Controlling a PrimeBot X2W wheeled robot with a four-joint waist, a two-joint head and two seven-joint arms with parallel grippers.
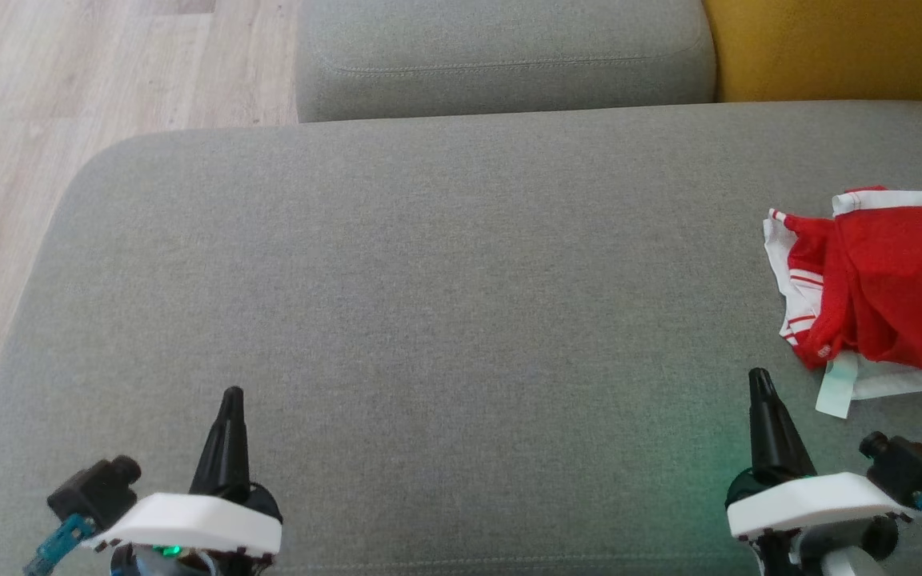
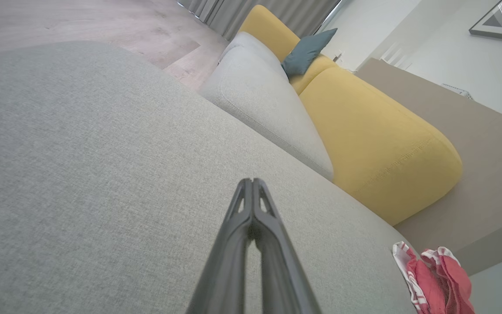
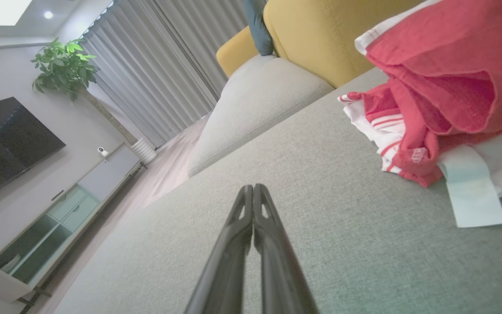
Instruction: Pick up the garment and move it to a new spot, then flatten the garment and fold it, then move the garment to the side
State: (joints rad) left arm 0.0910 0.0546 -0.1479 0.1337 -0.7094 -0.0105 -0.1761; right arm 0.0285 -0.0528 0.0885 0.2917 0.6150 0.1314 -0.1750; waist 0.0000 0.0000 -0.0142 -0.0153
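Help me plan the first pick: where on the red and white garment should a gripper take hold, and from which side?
Probably the raised red fold on the garment, at its near corner above the white label. Come from the middle of the cushion with the right gripper, the closer one. That fold stands off the cushion; the shut jaws must open first.

closed right hand [image 3: 253,188] above grey sofa [image 3: 320,218], crumpled red garment [image 3: 434,83] beside

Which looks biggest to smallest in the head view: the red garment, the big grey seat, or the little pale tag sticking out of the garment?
1. Grey seat, by far the largest.
2. Red garment, though the picture's right edge cuts it off.
3. Pale tag, smallest.
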